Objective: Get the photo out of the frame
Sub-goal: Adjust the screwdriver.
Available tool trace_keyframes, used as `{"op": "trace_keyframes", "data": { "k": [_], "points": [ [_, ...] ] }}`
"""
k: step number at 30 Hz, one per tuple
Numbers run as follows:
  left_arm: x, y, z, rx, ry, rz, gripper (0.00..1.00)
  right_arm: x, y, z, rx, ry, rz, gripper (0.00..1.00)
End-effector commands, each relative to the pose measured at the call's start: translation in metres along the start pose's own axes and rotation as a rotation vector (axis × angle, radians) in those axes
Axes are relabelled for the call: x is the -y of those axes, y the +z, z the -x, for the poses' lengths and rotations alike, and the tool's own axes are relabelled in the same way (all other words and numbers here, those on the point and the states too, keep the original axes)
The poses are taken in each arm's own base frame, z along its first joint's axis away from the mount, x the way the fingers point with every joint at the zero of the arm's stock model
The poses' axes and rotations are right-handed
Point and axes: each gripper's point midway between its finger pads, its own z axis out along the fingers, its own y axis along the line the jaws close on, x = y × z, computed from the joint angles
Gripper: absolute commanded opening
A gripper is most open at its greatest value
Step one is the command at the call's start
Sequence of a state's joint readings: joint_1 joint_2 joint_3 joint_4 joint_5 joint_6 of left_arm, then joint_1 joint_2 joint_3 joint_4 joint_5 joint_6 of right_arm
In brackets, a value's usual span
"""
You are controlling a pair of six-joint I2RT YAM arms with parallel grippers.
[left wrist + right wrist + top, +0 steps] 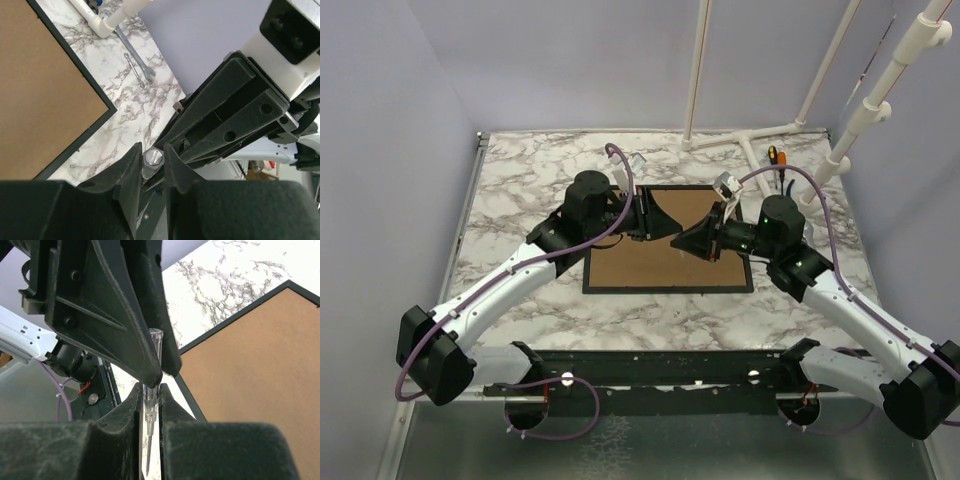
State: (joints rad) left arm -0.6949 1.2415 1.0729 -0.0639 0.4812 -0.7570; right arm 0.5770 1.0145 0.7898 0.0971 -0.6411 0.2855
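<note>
The frame (650, 265) lies face down on the marble table, its brown back up inside the thin black border; it also shows in the left wrist view (40, 85) and the right wrist view (260, 365). The photo is hidden beneath the brown back. Both grippers meet above the frame's middle. My right gripper (149, 392) is shut on a small clear-handled screwdriver (150, 410), whose tip points down. My left gripper (153, 155) is closing on the screwdriver's capped end (153, 158), with a finger on each side.
A white pipe stand (750, 140) rises at the back right of the table, with a small orange object (772, 154) beside it. A metal wrench (136, 65) lies on the marble past the frame's corner. A black rail (650, 365) runs along the near edge.
</note>
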Motion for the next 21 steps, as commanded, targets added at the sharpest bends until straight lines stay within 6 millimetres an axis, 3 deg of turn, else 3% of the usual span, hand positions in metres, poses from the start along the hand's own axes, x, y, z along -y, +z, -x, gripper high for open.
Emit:
{"op": "trace_keyframes", "data": {
  "k": [1, 3, 11, 15, 21],
  "points": [
    [-0.001, 0.003, -0.008, -0.052, 0.014, -0.020, 0.14, -0.009, 0.003, 0.019, 0.025, -0.042, 0.040, 0.08],
    [-0.004, 0.002, -0.008, -0.046, 0.022, -0.010, 0.00, -0.004, 0.004, 0.016, 0.017, -0.036, 0.021, 0.16],
    [-0.045, -0.006, 0.009, 0.065, 0.022, 0.135, 0.00, 0.013, -0.003, 0.006, 0.007, -0.016, -0.097, 0.60],
    [-0.056, -0.014, 0.022, 0.136, 0.006, 0.148, 0.00, 0.022, -0.014, 0.005, 0.027, 0.003, -0.185, 0.66],
    [-0.049, -0.031, 0.050, 0.282, -0.097, 0.006, 0.00, 0.036, -0.030, -0.002, 0.128, 0.197, -0.324, 0.69]
  ]
}}
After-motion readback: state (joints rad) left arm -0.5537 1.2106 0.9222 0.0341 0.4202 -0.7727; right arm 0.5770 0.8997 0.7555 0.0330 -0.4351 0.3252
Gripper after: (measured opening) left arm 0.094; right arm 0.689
